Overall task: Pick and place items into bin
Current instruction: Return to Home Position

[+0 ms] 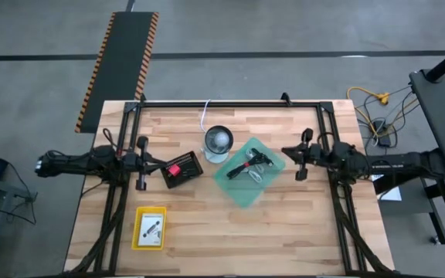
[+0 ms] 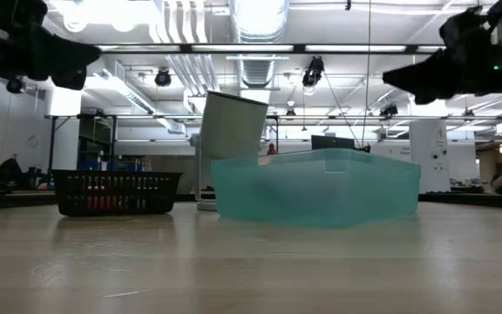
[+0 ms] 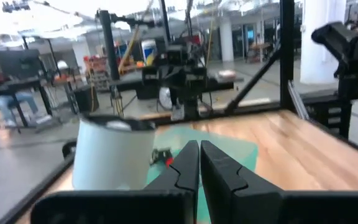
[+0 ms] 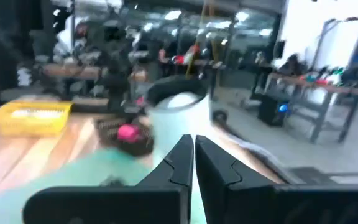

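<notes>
Looking down revealed what the low view hid: a white packet (image 1: 152,227) in the yellow bin (image 1: 139,228), a black hand tool (image 1: 255,171) in the teal bin (image 1: 238,190). Three bins and one lamp (image 1: 218,140) stood; left tool (image 3: 199,148) and right tool (image 4: 194,142) were pinched together.

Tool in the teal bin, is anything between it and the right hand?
Nothing visible does. The right hand hangs raised beside the open-topped teal bin that holds the tool. The lamp stands at the bin's other side, out of the path.
</notes>
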Controlling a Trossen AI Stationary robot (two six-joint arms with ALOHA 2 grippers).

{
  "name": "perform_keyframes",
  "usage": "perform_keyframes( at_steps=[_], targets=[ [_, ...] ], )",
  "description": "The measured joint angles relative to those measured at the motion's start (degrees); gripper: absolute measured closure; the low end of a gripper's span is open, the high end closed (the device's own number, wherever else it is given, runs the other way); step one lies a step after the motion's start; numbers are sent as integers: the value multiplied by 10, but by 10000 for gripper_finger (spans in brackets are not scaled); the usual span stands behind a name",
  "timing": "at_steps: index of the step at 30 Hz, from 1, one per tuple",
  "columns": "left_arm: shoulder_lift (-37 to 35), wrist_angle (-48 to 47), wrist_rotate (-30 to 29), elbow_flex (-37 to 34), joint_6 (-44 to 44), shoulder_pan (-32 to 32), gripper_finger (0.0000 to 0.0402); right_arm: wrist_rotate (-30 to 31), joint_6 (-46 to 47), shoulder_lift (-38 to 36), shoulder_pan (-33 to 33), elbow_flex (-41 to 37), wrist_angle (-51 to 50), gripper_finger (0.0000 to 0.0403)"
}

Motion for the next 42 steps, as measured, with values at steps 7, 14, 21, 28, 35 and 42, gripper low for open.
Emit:
perform_keyframes(
  at_steps=[7, 14, 21, 28, 35, 42],
  targets=[
    [-20, -42, -1, -8, -16, 0, 401, -8, -18, -102, 32, -5, -67, 394],
    [-20, -29, 5, -37, -56, 0, 401, -3, 8, -164, 33, -6, -171, 394],
    [-20, -15, 4, -42, -43, -1, 401, -2, 49, -195, 33, -6, -250, 394],
    [-14, 22, 5, -56, -41, 0, 402, -12, 70, -198, 33, -6, -267, 394],
    [-15, 22, 5, -57, -46, 0, 402, -23, 44, -219, 33, -6, -219, 394],
    [-4, 21, 7, -57, -62, 0, 402, -23, 62, -246, 51, -6, -234, 394]
  ],
)
